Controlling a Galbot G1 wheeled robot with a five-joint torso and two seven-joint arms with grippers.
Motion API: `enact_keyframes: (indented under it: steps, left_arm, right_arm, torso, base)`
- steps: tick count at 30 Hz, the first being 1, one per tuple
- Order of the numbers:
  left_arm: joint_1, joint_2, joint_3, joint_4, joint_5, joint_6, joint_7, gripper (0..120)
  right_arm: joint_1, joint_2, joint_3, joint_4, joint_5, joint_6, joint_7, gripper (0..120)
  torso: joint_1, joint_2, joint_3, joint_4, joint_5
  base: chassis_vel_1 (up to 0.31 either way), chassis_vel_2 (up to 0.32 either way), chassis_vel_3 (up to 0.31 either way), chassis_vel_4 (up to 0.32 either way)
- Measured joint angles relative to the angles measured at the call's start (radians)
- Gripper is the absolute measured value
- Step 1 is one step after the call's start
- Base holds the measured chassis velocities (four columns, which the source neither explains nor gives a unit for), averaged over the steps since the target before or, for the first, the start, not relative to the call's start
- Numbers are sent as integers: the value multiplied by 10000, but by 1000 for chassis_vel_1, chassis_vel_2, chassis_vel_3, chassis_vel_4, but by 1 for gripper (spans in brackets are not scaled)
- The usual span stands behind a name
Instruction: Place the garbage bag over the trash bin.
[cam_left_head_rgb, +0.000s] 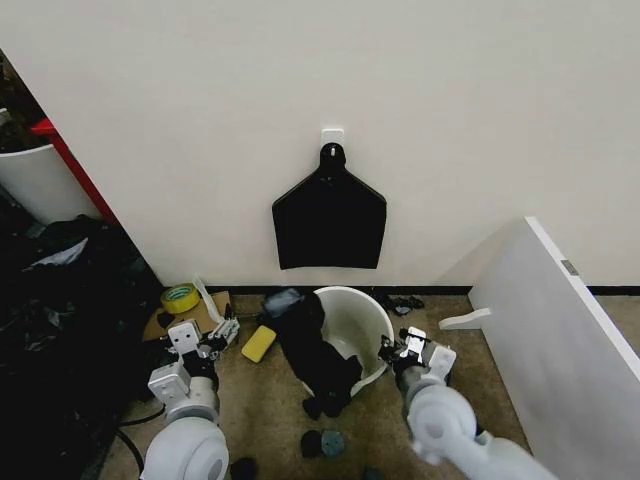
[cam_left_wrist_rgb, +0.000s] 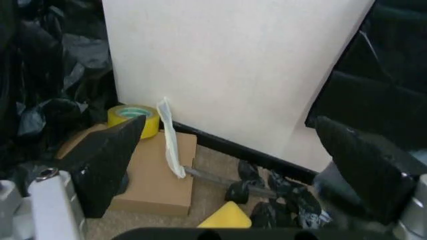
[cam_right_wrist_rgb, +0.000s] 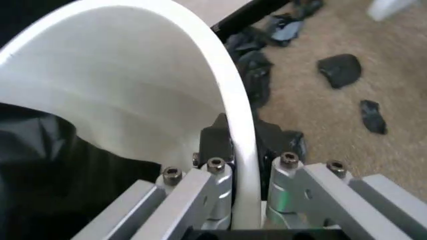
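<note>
While the right gripper (cam_left_head_rgb: 392, 350) straddles the trash bin (cam_left_head_rgb: 368, 320) rim, 1 finger inside the wall and 1 outside, pinching it, the garbage bag (cam_left_head_rgb: 310, 350) hangs over the rim's opposite side, part inside the bin and part spilling onto the carpet. Right wrist view confirms: white rim (cam_right_wrist_rgb: 233, 110) runs between the 2 fingers (cam_right_wrist_rgb: 215, 142), black bag film inboard of them. Left gripper (cam_left_head_rgb: 222, 333) hovers spread and empty, well apart from the bag, with yellow tape roll (cam_left_wrist_rgb: 135, 117) and cardboard box (cam_left_wrist_rgb: 155, 175) just beyond its tips, yellow sponge (cam_left_head_rgb: 259, 343) between it and the bin. Judgement: right arm is steadying the bin; bag only draped, not fitted. To do it well, hold the rim firm, left should catch 1 layer of the bag's mouth, not the bunch, and stretch it over the rim evenly. Thin film may slip or tear.
</note>
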Motion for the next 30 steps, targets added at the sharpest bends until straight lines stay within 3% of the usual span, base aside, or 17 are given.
enact_keyframes:
  steps: [4,11,15,20,25,26,28,30]
  left_arm:
    - [62,58,-107,-62,-18,0,0,100]
    - [131,90,-231,-95,-39,0,-21,100]
    - [143,53,-185,-68,-29,-6,-30,100]
    - [150,44,-169,-54,-18,-10,-34,100]
    - [194,49,-159,-36,-9,-14,-39,100]
    - [194,49,-159,-36,-9,-14,-39,100]
    - [209,36,-131,-36,0,-14,-41,100]
    - [239,17,-94,-48,28,-14,-43,100]
  right_arm:
    - [-93,479,-45,-255,-459,482,450,1]
    - [-255,844,-184,-88,-737,379,1396,3]
    - [-359,872,-216,161,-1100,290,1745,18]
    - [-618,837,-276,730,-2388,1047,1774,34]
    - [-1062,369,-507,1365,-4826,2098,-608,56]
    - [-1062,369,-507,1365,-4826,2098,-608,56]
    - [-1096,-42,-626,1614,-4860,1998,-2092,63]
    - [-1035,-581,-714,1966,-4513,1146,-3458,73]
  torso:
    - [0,0,0,1,-3]
    - [0,0,0,0,-3]
    - [0,0,0,0,-1]
    - [0,0,0,0,-1]
    - [0,0,0,-1,0]
    - [0,0,0,-1,0]
    - [0,0,0,0,1]
    - [0,0,0,-1,-1]
  base:
    - [0,0,0,0]
    - [0,0,0,0]
    - [0,0,0,0]
    - [0,0,0,0]
    - [0,0,0,0]
    - [0,0,0,0]
    - [0,0,0,0]
    - [0,0,0,0]
